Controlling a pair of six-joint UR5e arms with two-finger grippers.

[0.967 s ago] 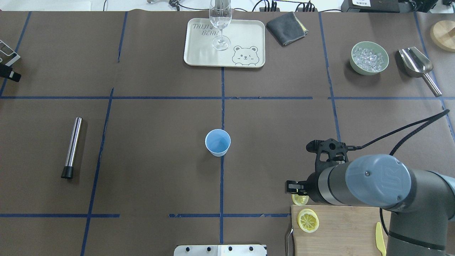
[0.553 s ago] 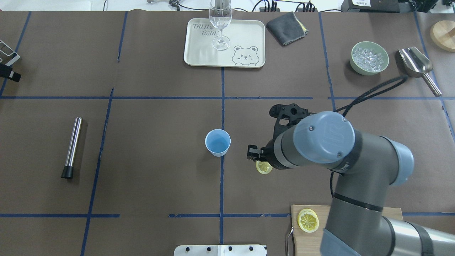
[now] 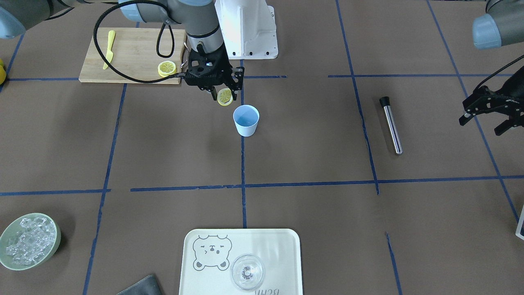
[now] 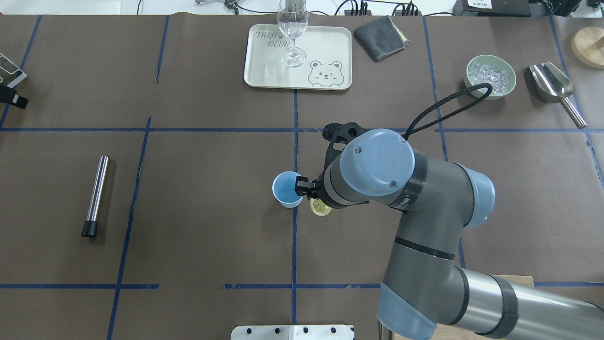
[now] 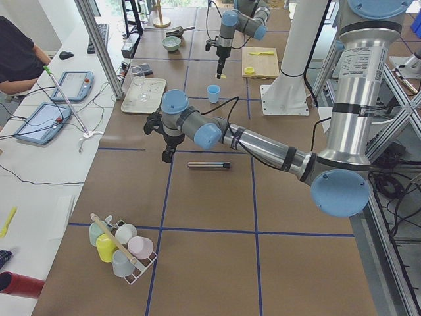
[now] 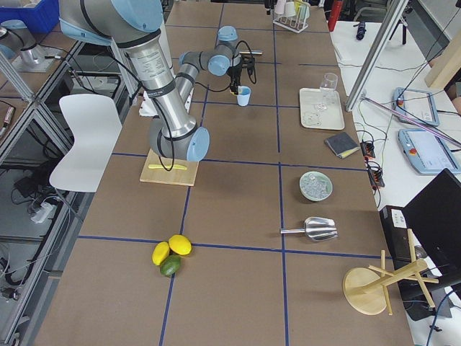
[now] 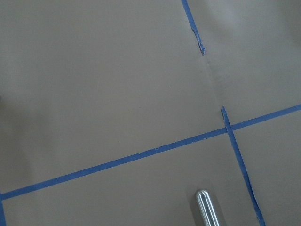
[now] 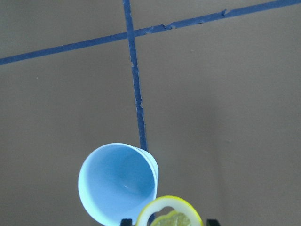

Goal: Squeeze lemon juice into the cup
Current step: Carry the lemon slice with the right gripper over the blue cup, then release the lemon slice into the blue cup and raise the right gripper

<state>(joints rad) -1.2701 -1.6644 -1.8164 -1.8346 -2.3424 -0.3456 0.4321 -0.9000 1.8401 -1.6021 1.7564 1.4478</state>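
Note:
The light-blue cup [image 4: 289,189] stands upright at the table's middle, and also shows in the front view [image 3: 246,120] and the right wrist view [image 8: 117,183]. My right gripper [image 3: 224,95] is part open around the yellow lemon slice [image 3: 224,96], held on edge just above the table. The slice [image 4: 320,207] hangs beside the cup's rim on the robot's side, not over its mouth; its top edge shows in the right wrist view [image 8: 170,213]. My left gripper [image 3: 483,124] is open and empty, far off near the metal cylinder.
A steel cylinder [image 4: 96,195] lies to the left. A wooden cutting board [image 3: 131,55] holds a second lemon slice [image 3: 167,68] and a yellow knife [image 3: 108,49]. At the far edge are a tray [image 4: 325,47] with a glass [image 4: 293,28], an ice bowl [image 4: 490,77], a scoop [image 4: 552,85] and a cloth [image 4: 381,37].
My right arm has carried the lemon slice from the cutting board's edge leftward and away from the robot, up to the cup's side. The cup has not moved.

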